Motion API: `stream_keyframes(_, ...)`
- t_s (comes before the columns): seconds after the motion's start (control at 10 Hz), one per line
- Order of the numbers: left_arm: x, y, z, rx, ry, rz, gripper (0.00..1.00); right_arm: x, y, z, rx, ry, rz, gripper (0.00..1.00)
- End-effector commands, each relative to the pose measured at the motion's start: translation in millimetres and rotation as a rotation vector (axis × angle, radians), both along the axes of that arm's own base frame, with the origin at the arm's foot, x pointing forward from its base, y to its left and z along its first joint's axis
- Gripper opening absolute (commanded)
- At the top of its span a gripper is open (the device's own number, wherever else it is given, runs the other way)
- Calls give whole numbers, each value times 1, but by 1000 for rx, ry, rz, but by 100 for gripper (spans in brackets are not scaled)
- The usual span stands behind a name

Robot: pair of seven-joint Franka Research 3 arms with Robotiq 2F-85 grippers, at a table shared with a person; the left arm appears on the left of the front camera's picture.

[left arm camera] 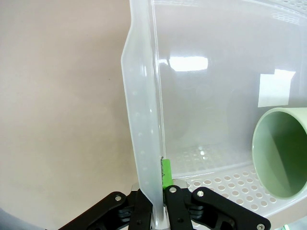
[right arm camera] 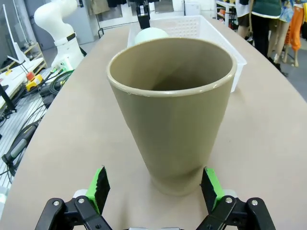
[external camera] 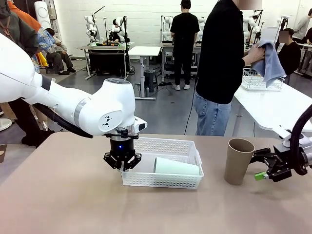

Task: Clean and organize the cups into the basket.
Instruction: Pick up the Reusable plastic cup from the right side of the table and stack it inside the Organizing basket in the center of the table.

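The mint cup [external camera: 177, 166] lies on its side in the lattice-walled white basket [external camera: 161, 180] at centre frame, long axis left-right, mouth facing left. The smooth, tapered tan cup [external camera: 238, 161] stands upright at right, just beside the right gripper [external camera: 257, 166], which gapes wide and empty. The left gripper [external camera: 127, 168] is clamped on the basket's left wall.

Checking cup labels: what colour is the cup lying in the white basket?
Pale mint green; the cup shows best in the front view.

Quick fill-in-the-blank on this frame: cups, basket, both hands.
The mint green cup lies on its ___ inside the basket.
The left hand is ___ on the basket's wall.
The tan cup stands ___ on the table, outside the basket.
The right hand, by the tan cup, is ___.
Missing: side, shut, upright, open.
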State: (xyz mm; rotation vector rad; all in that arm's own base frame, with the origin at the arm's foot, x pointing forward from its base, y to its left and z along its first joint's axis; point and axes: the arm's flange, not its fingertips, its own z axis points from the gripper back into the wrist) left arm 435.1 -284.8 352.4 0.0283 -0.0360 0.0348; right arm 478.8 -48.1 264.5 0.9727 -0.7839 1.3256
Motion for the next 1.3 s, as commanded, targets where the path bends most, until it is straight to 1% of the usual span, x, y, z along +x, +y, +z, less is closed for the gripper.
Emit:
stream_keyframes(0.0,-1,0,-2,5,2,-1,0,11,3,-10,-26,-2,8,100)
stream_keyframes(0.5,-1,0,-2,5,2,-1,0,27,19,-20,-1,-15,25,100)
stream_keyframes(0.7,-1,0,-2,5,2,-1,0,28,26,-18,10,-29,40,100)
stream_keyframes(1.2,-1,0,-2,5,2,-1,0,31,51,-16,37,-31,88,100)
